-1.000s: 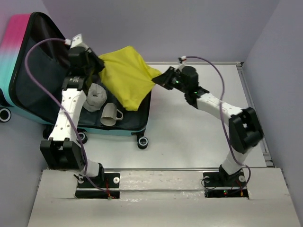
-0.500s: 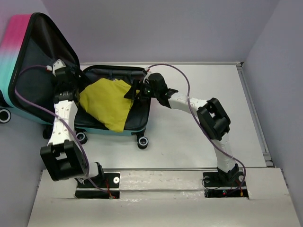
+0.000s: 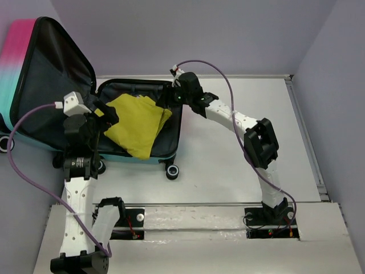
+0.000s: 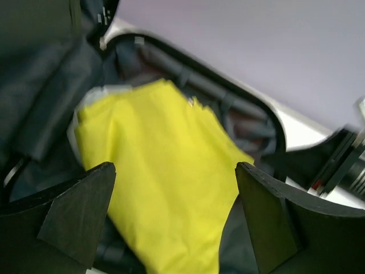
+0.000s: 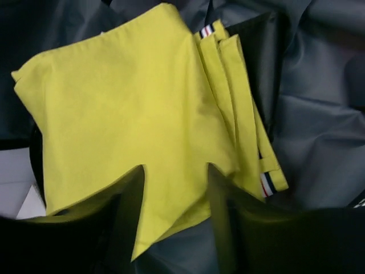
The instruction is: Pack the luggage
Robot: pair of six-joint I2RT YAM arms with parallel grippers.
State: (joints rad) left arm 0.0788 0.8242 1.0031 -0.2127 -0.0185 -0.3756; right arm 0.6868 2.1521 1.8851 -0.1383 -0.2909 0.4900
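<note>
1x luggage (image 3: pixel 17 57), open, at the desk's (image 3: pixel 239 142) left end. Its lid stands upright and its base half lies flat. At least 3 black wheels (image 3: pixel 171 170) are visible on it.

1x yellow cloth (image 3: pixel 134 123) lies folded inside the luggage base on the dark lining, with 2 striped tabs (image 5: pixel 268 184) on its edge.

2 arms, 2 pincers:
- Left pincer (image 4: pixel 174 171) is over the near-left side of the luggage base. Jaws spread fully, holding nothing.
- Right pincer (image 5: pixel 175 168) is over the far-right corner of the luggage base, above the cloth. Jaws partly apart, nothing gripped.
</note>
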